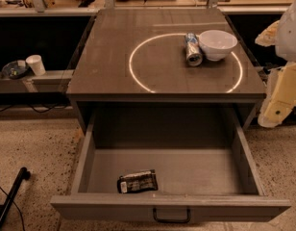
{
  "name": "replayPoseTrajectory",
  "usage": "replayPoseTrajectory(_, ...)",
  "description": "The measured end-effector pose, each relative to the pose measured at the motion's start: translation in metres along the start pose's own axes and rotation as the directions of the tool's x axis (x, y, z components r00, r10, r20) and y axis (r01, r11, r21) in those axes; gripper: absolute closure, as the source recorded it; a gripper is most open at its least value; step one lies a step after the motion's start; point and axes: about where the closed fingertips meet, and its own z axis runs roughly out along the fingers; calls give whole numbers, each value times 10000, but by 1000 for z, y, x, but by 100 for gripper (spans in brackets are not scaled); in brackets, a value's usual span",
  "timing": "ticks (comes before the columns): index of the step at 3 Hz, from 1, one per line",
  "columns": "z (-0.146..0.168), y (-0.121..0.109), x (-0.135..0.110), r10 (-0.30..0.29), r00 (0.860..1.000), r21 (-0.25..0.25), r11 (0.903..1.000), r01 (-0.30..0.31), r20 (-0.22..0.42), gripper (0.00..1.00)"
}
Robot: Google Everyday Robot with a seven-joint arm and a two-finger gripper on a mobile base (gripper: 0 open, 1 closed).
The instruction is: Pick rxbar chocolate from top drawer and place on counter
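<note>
Lying front-left in the open top drawer, rxbar chocolate — pale lettering unreadable, counter carrying a tipped can, label illegible, just beside a white bowl, gripper cropped at the right edge — open and empty

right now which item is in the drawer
The black snack bar, front left; can and bowl sit on the counter. Pincer hangs at right edge.

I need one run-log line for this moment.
top drawer open | rxbar chocolate lying inside, front left | gripper right of counter, outside drawer | counter holds can, bowl
</note>
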Motion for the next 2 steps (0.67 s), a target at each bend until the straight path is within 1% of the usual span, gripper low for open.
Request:
replayPoseTrajectory(1,3,1,-2,-80,10000,-16,10000,80,-13,0)
replayPoseTrajectory(2,36,19,-30,-1076,9941,-255,9939,1071,-172,0)
